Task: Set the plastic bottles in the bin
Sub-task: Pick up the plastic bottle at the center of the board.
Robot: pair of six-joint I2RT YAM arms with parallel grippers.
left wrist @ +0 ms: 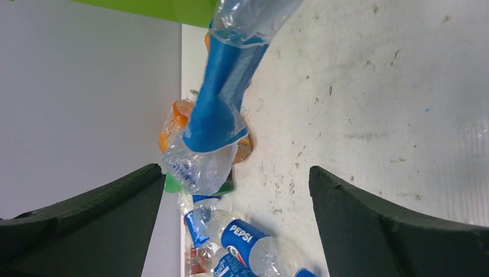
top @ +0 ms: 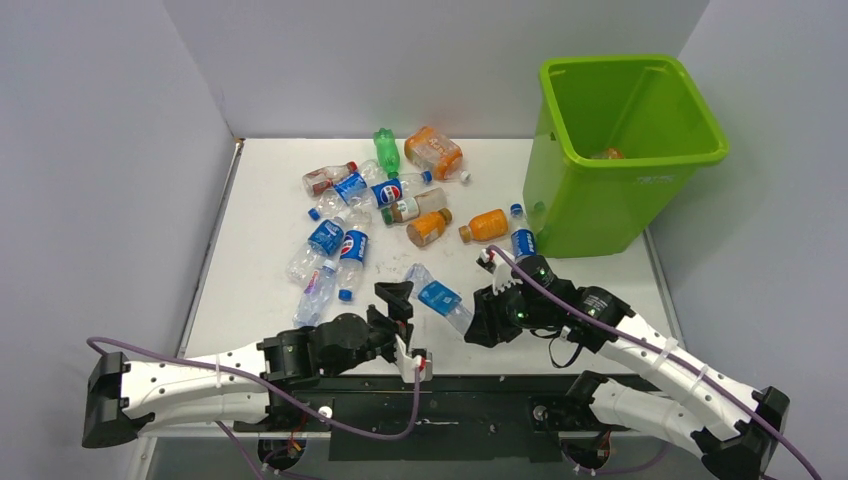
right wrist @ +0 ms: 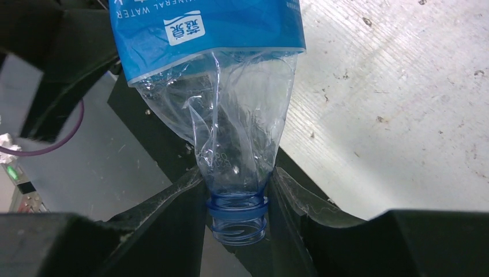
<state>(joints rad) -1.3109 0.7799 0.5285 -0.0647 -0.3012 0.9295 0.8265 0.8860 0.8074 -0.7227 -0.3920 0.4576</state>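
The right gripper (top: 478, 324) clasped one end of a crushed blue-labelled bottle (top: 440, 297). The left gripper (top: 405, 327) gaped just left of it, with the bin (top: 600, 205) well beyond the right gripper.

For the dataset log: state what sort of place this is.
Likely a robot lab test cell: plain pale partition walls box in a scuffed table, where crushed plastic bottles and a lime-green bin are staged.

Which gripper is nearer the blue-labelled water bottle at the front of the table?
Right. The right gripper grips the bottle by its neck; the left gripper is open just beside its other end, apparently not touching.
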